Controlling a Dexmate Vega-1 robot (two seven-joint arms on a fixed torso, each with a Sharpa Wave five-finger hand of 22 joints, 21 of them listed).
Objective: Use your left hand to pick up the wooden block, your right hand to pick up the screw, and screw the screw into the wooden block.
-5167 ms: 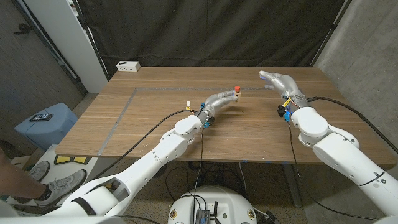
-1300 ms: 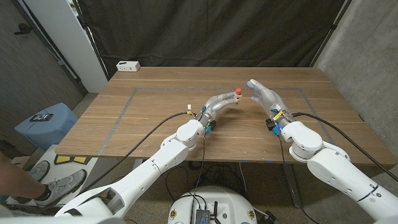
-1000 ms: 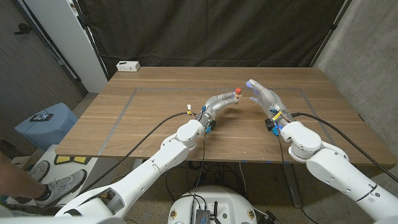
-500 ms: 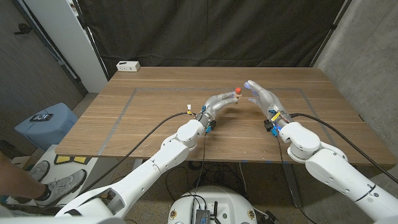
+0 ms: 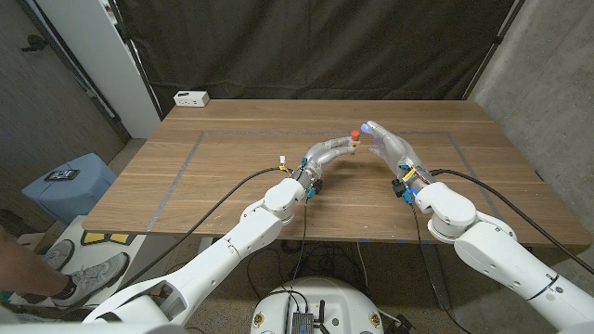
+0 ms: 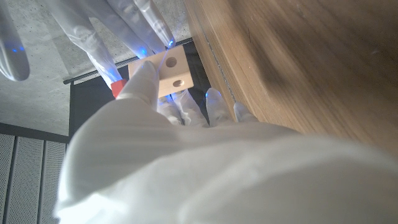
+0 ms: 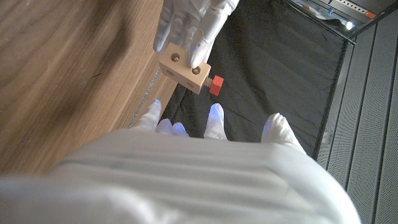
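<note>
My left hand [image 5: 328,154] holds the pale wooden block [image 5: 354,144] up above the middle of the table [image 5: 232,181]. A red-headed screw [image 5: 355,136] sticks out of the block's end. In the left wrist view the block [image 6: 171,73] shows two holes, and the red screw head [image 6: 117,89] sits beside my thumb. My right hand [image 5: 392,145] hovers just right of the screw with its fingers apart, holding nothing. In the right wrist view the block [image 7: 185,70] and screw [image 7: 216,85] lie just past my right fingertips [image 7: 215,112], held by left-hand fingers [image 7: 193,22].
A small white box [image 5: 191,97] sits at the table's back left corner. Grey tape lines [image 5: 190,158] mark a rectangle on the wood. A blue bin [image 5: 70,181] stands on the floor to the left, and a person's shoe [image 5: 79,278] shows at the lower left.
My right hand has moved a little to the left and edged closer to the screw, fingers still apart. The left hand keeps the block in the same place.
</note>
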